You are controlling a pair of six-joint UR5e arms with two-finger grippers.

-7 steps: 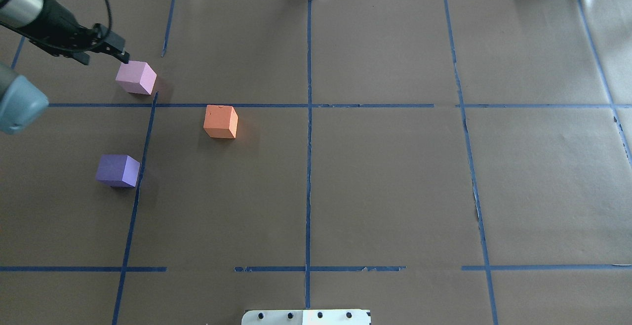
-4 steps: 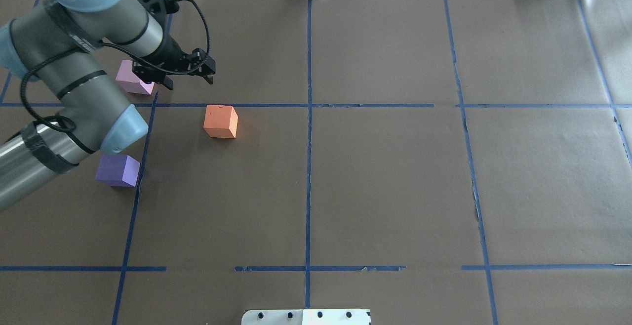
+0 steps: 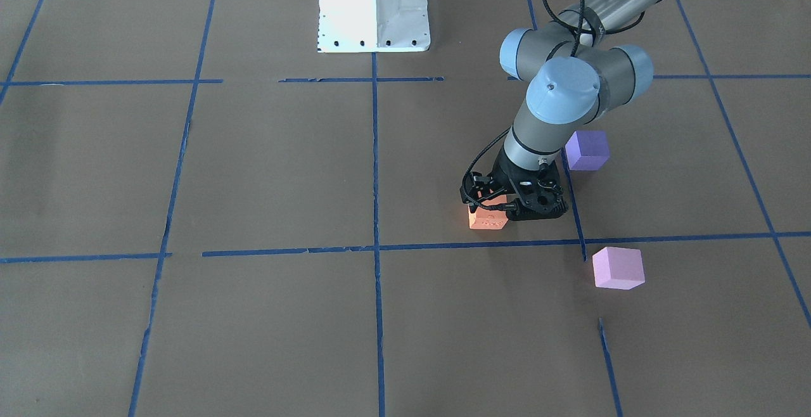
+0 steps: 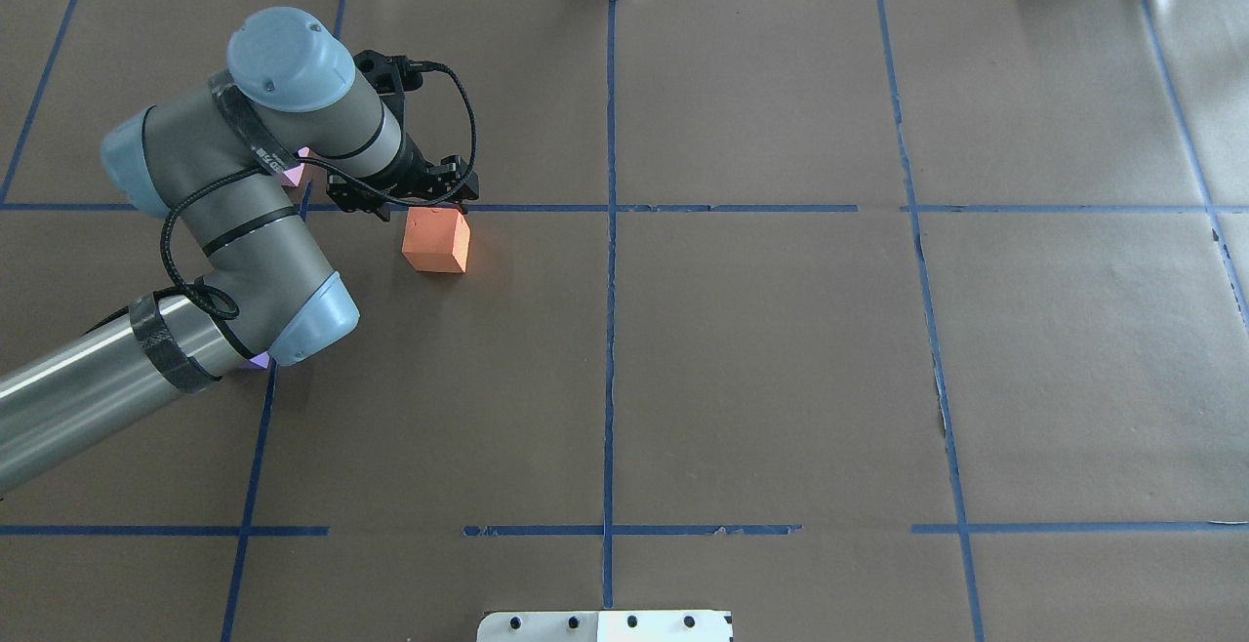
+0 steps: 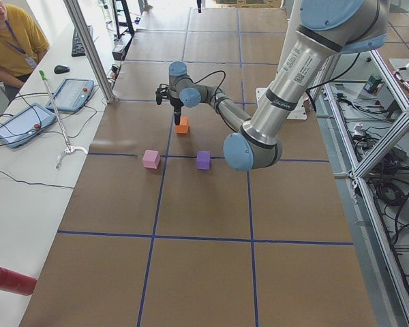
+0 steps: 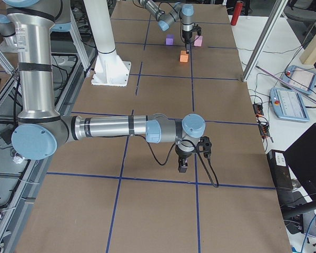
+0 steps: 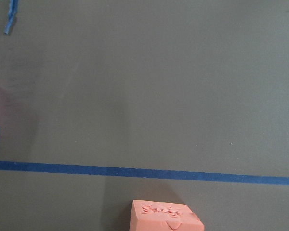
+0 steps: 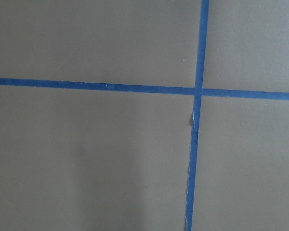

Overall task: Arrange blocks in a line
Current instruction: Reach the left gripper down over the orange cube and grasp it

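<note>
The orange block (image 4: 436, 242) sits left of the table's middle. My left gripper (image 4: 420, 205) is open and hangs low over the block's far edge, one finger on each side; it also shows in the front view (image 3: 500, 205) above the block (image 3: 486, 219). The left wrist view shows the block's top (image 7: 166, 216) at its bottom edge. The purple block (image 3: 587, 149) and the pink block (image 3: 618, 267) lie apart on the table, mostly hidden by the arm in the overhead view. My right gripper (image 6: 183, 166) hovers over bare paper far away; I cannot tell whether it is open or shut.
Blue tape lines (image 4: 610, 330) divide the brown paper into squares. The white robot base plate (image 3: 374, 8) stands at the robot's side. A person (image 5: 7, 41), tablets and a red cylinder (image 5: 10, 281) are beyond the far table edge.
My left arm has swung from beside the pink block to the right and toward the robot, and now stands over the orange block. The blocks have not moved.
</note>
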